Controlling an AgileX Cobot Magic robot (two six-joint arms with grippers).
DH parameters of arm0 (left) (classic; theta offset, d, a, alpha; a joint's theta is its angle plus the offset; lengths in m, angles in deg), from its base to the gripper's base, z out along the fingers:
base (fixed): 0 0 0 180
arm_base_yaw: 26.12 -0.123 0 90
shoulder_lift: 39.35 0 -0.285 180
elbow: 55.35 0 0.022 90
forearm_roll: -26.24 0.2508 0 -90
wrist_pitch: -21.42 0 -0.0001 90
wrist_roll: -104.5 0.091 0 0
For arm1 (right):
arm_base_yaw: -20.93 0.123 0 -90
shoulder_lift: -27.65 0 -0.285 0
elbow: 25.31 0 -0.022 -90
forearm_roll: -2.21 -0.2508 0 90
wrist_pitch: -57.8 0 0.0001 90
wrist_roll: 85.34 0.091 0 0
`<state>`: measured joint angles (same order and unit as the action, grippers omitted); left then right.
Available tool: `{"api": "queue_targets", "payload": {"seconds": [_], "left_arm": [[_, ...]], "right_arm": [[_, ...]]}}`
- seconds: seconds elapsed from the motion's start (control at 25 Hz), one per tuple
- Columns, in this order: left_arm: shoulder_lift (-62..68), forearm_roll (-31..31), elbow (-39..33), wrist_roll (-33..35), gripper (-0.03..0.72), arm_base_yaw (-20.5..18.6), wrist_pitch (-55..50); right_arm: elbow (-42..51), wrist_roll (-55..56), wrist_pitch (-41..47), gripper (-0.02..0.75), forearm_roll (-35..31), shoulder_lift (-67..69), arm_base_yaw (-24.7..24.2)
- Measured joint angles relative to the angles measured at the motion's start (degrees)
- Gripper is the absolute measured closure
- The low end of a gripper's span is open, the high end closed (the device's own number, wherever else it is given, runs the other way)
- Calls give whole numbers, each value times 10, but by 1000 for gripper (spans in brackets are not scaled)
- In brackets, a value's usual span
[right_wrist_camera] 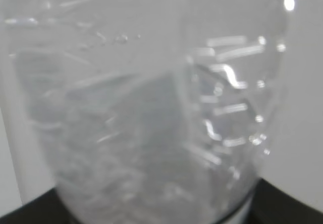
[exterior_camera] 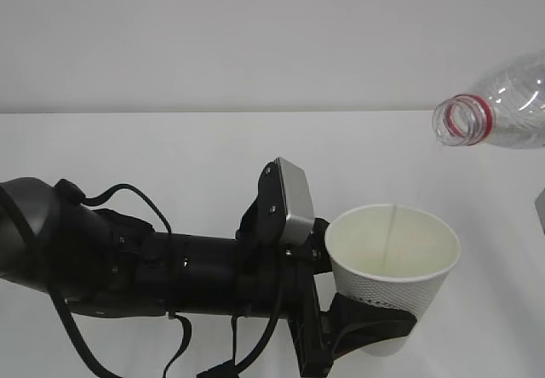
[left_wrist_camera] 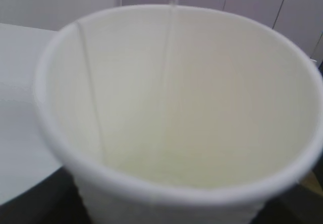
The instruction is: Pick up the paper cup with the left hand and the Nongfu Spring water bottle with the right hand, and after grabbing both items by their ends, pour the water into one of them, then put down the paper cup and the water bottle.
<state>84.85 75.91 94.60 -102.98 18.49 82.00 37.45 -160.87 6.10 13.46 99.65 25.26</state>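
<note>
We see the paper cup (exterior_camera: 393, 269) held above the bench (exterior_camera: 170, 148) by the left pincer (exterior_camera: 368, 323), which is clamped around the cup's lower wall. The Nongfu Spring water bottle (exterior_camera: 502, 104) lies tilted at upper right, its open mouth above and a little right of the cup's rim. The right pincer is outside the exterior view; its wrist view shows the clear ribbed body (right_wrist_camera: 151, 123) filling the frame, so it probably grasps the bottle's base. The cup is light and crushes easily; the bottle is thin, slippery plastic. The exterior and left wrist views show the cup's inside (left_wrist_camera: 176, 108), apparently dry.
</note>
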Motion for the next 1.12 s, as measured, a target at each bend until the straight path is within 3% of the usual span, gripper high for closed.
{"api": "queue_targets", "payload": {"seconds": [1.12], "left_arm": [[0, 0, 0, 0, 144, 0, 0]], "right_arm": [[0, -2, -2, 350, -3, 0, 0]]}}
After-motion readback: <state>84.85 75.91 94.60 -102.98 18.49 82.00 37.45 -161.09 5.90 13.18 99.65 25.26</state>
